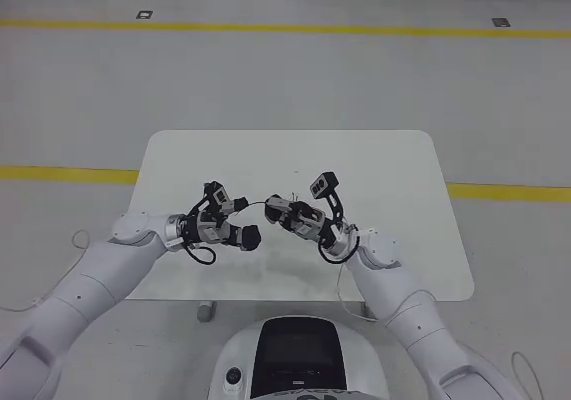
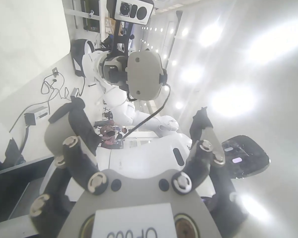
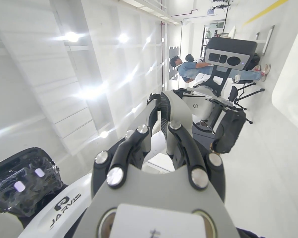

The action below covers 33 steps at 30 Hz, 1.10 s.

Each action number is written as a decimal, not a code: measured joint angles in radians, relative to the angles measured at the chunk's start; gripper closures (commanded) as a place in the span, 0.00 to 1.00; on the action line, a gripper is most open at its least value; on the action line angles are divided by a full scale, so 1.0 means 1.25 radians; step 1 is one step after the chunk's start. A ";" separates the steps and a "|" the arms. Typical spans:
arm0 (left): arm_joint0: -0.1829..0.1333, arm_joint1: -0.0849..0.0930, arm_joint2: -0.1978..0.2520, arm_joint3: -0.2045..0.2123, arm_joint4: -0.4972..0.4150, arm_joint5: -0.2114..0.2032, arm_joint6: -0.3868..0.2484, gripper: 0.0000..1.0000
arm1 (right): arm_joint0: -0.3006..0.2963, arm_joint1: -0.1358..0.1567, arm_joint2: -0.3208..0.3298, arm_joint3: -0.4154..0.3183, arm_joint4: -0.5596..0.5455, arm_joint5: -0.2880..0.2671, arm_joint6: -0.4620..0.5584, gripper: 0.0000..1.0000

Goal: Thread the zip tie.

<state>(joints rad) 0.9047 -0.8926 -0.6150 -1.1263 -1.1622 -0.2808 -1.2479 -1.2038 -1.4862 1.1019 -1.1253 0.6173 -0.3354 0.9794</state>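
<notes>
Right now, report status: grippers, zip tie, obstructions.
Left gripper open, above the table. Right gripper shut on zip tie, its free end toward the left. No obstruction seen between them.

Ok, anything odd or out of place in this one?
Nothing spilled or damaged. The left gripper is wide open with nothing gripped between its fingers; the right gripper is shut, apparently on the zip tie, a thin strand arcing toward the left one.

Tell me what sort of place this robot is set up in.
Probably a robotics lab or test hall: a lone white table stands on a bare grey floor marked with yellow lines, rows of ceiling lights hang high overhead, and loose cables lie on the floor.
</notes>
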 measured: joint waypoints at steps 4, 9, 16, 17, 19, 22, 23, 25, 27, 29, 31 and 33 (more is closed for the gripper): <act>0.001 -0.003 -0.009 0.003 0.008 -0.019 0.006 0.00 | 0.005 0.000 -0.003 0.005 -0.002 0.002 0.002 1.00; 0.002 -0.003 -0.009 0.001 0.009 -0.018 0.009 0.00 | 0.001 0.001 -0.005 -0.003 -0.012 0.003 -0.010 1.00; 0.014 0.000 -0.032 -0.025 0.072 -0.014 0.073 0.00 | -0.011 0.012 -0.002 -0.048 -0.091 0.020 -0.047 1.00; 0.015 0.002 -0.036 -0.026 0.090 -0.013 0.081 0.00 | -0.013 0.015 -0.001 -0.055 -0.103 0.026 -0.048 1.00; 0.020 0.004 -0.042 -0.032 0.107 -0.011 0.095 0.14 | -0.015 0.019 0.001 -0.066 -0.127 0.035 -0.053 1.00; 0.029 0.006 -0.054 -0.041 0.120 -0.010 0.103 0.51 | -0.022 0.025 0.004 -0.085 -0.164 0.050 -0.064 1.00; 0.032 0.007 -0.058 -0.044 0.126 -0.010 0.104 0.55 | -0.025 0.027 0.005 -0.091 -0.174 0.057 -0.067 1.00; 0.037 0.008 -0.065 -0.046 0.131 -0.010 0.105 0.60 | -0.029 0.030 0.006 -0.099 -0.188 0.066 -0.068 1.00; 0.042 0.009 -0.073 -0.050 0.136 -0.008 0.104 0.62 | -0.032 0.034 0.007 -0.106 -0.198 0.073 -0.069 1.00; 0.047 0.010 -0.080 -0.053 0.140 -0.007 0.104 0.66 | -0.035 0.036 0.007 -0.111 -0.206 0.079 -0.073 1.00; 0.051 0.010 -0.086 -0.055 0.145 -0.006 0.104 0.70 | -0.037 0.039 0.008 -0.116 -0.213 0.084 -0.076 1.00; 0.055 0.010 -0.091 -0.057 0.152 -0.006 0.104 0.73 | -0.038 0.041 0.008 -0.121 -0.221 0.090 -0.078 1.00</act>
<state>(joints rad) 0.9739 -0.8796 -0.7291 -1.1978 -0.9726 -0.2887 -1.1184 -1.2517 -1.4346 1.1118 -1.2765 0.3405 -0.2224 0.8824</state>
